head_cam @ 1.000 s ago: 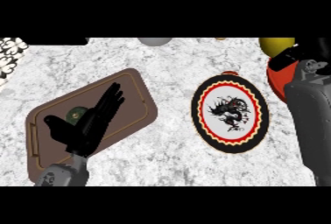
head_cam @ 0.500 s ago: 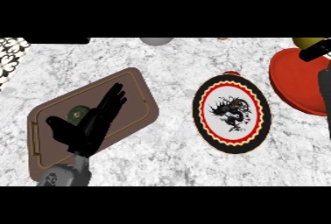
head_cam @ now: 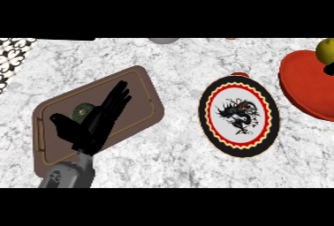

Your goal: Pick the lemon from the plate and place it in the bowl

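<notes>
The yellow round lemon (head_cam: 325, 50) sits at the view's right edge over the red bowl (head_cam: 303, 86), a black bit of my right hand (head_cam: 329, 69) just beneath it; whether those fingers grip it, I cannot tell. The round dragon-patterned plate (head_cam: 239, 115) holds nothing. My left hand (head_cam: 98, 121) rests open, fingers straight, above the brown rectangular tray (head_cam: 140, 95), beside a small green object (head_cam: 83, 109). All lies on the white marble counter (head_cam: 176, 66).

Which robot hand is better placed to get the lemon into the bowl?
Right. The lemon sits at the red bowl's upper edge, far right, with a dark sliver of the right robot hand beside it. The left robot hand lies open over the brown tray, left of the plate.
</notes>
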Robot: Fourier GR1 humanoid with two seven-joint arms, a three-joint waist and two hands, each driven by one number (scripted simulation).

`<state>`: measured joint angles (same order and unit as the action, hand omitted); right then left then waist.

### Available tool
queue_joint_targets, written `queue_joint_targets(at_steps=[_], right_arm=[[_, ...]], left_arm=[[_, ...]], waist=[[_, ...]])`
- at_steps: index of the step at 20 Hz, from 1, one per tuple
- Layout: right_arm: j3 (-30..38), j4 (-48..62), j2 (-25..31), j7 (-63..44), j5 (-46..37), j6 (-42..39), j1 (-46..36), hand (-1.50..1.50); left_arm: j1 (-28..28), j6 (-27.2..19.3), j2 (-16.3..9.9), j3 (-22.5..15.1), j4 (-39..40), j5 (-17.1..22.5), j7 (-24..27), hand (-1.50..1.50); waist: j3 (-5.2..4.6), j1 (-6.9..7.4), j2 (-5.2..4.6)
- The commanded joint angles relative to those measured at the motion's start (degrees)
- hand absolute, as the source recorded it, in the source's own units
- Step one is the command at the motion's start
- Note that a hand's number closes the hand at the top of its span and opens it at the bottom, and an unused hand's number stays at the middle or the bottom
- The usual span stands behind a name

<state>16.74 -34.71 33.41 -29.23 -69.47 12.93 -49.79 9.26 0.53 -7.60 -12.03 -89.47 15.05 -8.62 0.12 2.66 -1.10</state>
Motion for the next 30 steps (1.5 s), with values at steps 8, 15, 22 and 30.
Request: queue_joint_targets(at_steps=[8,15,22,30], right_arm=[[10.8,16.6,3.1,8.5,8.3,7.1,-3.3,-1.5],[22.9,7.9,-1.1,25.5,23.1,22.0,-0.9,-1.5],[28.2,-4.4,-8.9,45.2,38.0,18.9,2.1,-1.5],[23.7,-31.6,-24.6,49.1,44.1,13.6,16.7,-1.5]], left_arm=[[-0.4,0.5,0.8,-0.8,-0.5,-0.5,-0.3,0.0],[-1.1,1.3,0.0,0.5,1.2,-0.5,1.5,0.0],[-1.0,-0.1,-0.6,2.8,0.7,-0.2,0.0,0.0],[-5.0,-1.5,-0.5,2.7,-1.2,-0.8,-0.7,0.0]], waist=[[0.19,1.14,-0.41],[0.4,-1.56,0.52],[-0.03,-3.58,1.6],[-0.27,-6.73,3.07]])
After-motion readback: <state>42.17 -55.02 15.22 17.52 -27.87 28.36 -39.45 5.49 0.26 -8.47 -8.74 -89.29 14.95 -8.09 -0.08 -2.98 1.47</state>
